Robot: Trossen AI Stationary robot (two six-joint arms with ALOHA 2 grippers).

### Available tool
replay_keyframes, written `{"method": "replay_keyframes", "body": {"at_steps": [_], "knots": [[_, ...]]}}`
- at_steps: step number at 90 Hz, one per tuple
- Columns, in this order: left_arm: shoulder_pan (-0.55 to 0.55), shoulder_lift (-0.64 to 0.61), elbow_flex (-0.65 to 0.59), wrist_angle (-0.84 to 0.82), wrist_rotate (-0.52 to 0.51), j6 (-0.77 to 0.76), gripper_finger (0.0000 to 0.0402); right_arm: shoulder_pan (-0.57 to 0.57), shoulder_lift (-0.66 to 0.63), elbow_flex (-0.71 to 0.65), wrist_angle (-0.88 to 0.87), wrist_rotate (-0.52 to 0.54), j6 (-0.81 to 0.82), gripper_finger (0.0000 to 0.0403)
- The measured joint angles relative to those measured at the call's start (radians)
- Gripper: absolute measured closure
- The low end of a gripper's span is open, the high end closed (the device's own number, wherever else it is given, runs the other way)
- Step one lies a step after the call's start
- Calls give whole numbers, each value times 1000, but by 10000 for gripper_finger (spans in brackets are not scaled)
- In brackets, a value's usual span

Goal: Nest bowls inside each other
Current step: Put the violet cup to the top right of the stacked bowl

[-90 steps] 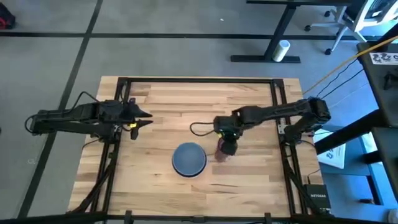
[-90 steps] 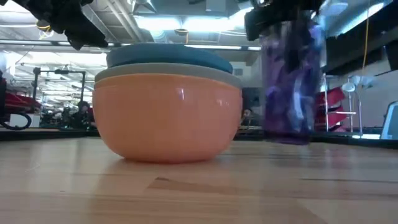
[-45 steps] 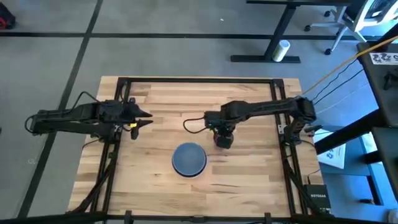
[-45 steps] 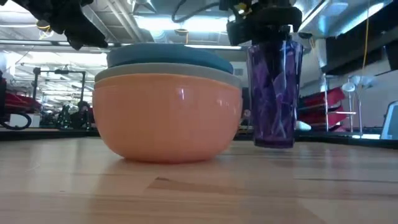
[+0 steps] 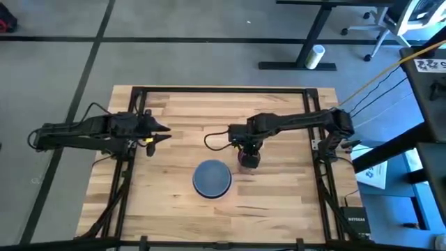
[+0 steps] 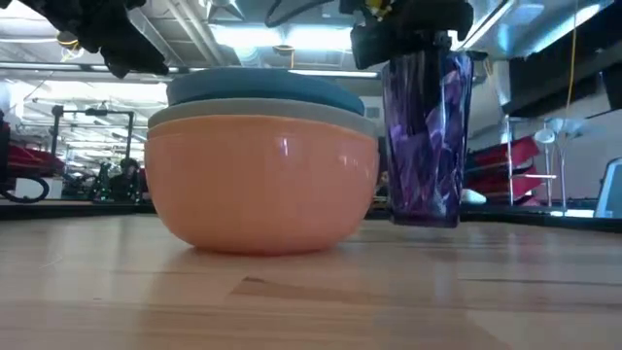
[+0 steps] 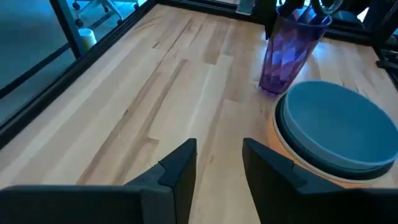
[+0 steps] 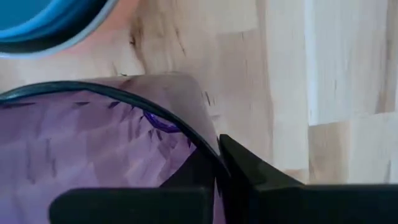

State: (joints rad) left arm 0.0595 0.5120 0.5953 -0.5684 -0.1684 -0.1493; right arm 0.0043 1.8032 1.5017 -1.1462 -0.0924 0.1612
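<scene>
Low view: right claw (image 6: pixel 413 19), clamped on the purple tumbler (image 6: pixel 425 136), holds it beside the finished bowl stack (image 6: pixel 262 160); left claw (image 7: pixel 214 165) waits apart.

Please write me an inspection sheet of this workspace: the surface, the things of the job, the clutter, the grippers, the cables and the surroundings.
Surface: wooden table, dark frame along its edges.
Job's things: the bowls stand nested in one stack near the middle; orange one outermost, blue one on top.
Clutter: a purple tumbler upright beside the stack, apart from it; whether its base touches the table cannot be told.
Grippers: right gripper is shut on the tumbler's rim from above; left gripper is open, empty, over the table's left side.
Cables: a dark cable loops by the right arm; a yellow cable runs off the table's right.
Surroundings: grey floor, desk legs, a white cylinder standing on the floor.
</scene>
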Motion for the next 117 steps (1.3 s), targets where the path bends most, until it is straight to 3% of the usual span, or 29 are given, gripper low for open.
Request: {"method": "replay_keyframes", "body": {"at_steps": [31, 77, 117], "knots": [[0, 0, 0, -7, 0, 1, 288, -5, 6, -16, 33, -24, -8, 399], [0, 0, 0, -14, 0, 0, 288, -5, 6, -16, 42, -40, -12, 304], [0, 0, 0, -17, 0, 1, 288, -8, 6, 41, 8, -76, -36, 287]]}}
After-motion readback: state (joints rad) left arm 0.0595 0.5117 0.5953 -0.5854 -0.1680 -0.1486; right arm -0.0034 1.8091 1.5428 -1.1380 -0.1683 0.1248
